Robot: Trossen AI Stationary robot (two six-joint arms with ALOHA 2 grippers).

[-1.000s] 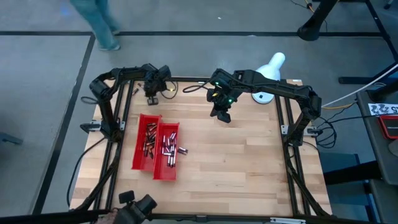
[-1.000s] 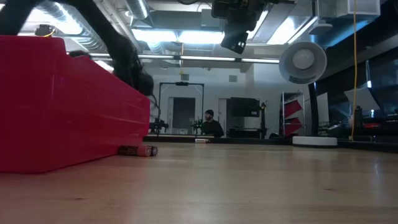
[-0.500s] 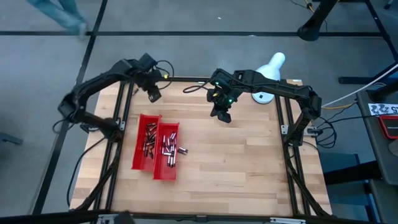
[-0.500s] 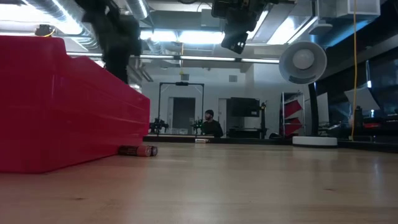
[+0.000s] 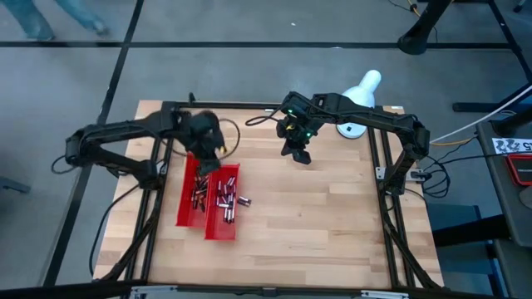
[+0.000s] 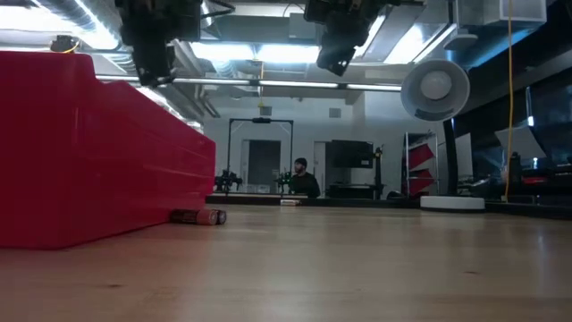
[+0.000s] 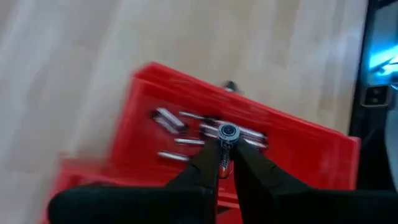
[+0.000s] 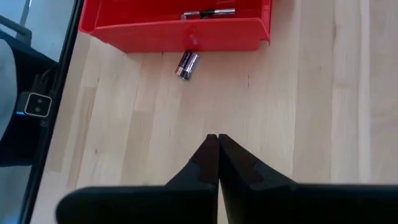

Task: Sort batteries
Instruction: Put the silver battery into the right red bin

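Batteries lie in a loose heap inside two red trays that sit side by side on the wooden table. One battery is pinched between the fingers of the left gripper, its round end facing outward past the fingertips. That gripper hangs above the far end of the trays, so the heap of loose cells lies just beyond and below its tips. In the left wrist view several more batteries show on the tray floor past the held one, and a pair rests on the table just outside the tray wall.

Two batteries lie side by side on the bare wood just beside the outer wall of the near tray, ahead of the right gripper and well apart from its tips. The low view shows the same two stray cells touching the table at the foot of the red wall.

The right gripper has its fingers pressed together with nothing between them. It hovers over open table, clear of the trays.

A white lamp-like object stands at the table's far edge beyond the right arm. A person sits in the room far behind.
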